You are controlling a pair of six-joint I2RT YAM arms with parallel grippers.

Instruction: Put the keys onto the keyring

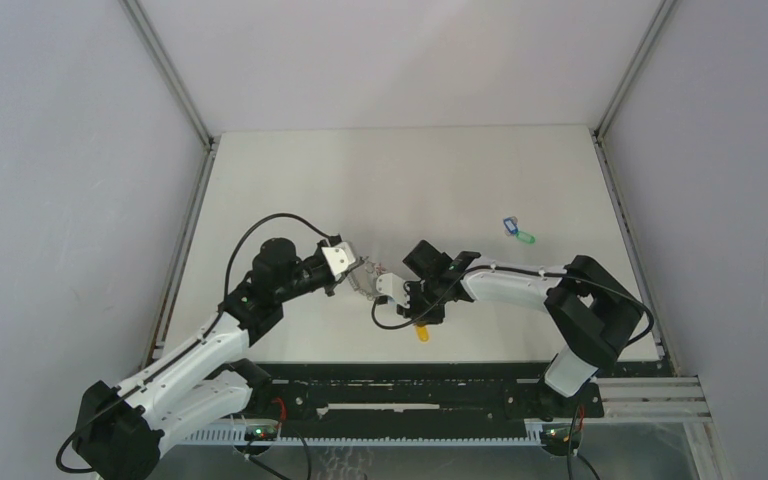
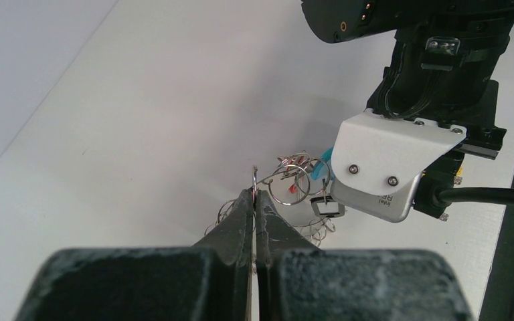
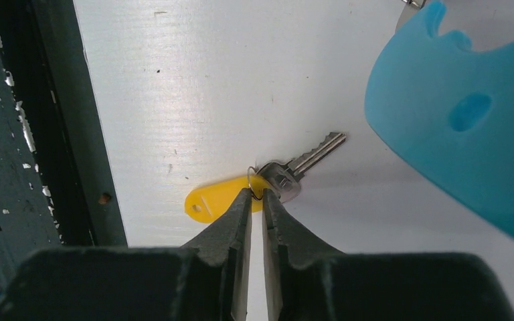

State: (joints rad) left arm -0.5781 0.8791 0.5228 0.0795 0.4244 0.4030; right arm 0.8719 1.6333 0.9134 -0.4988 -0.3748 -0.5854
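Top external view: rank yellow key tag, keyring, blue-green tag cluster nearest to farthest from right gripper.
1. yellow key tag, right under the right gripper, near edge.
2. keyring, just left, mid-table.
3. blue-green tag cluster, far right, farther back.

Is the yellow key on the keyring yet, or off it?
Off. The yellow key lies on the table, apart from the keyring pinched in the left gripper.

It was a robotics lab cell: a bare white tabletop [image 1: 290,180] boxed in by plain grey wall panels [image 1: 60,200] on aluminium frame posts [image 1: 165,70], with white-and-black robot arms [image 1: 508,283] bolted to a black base rail [image 1: 410,392].
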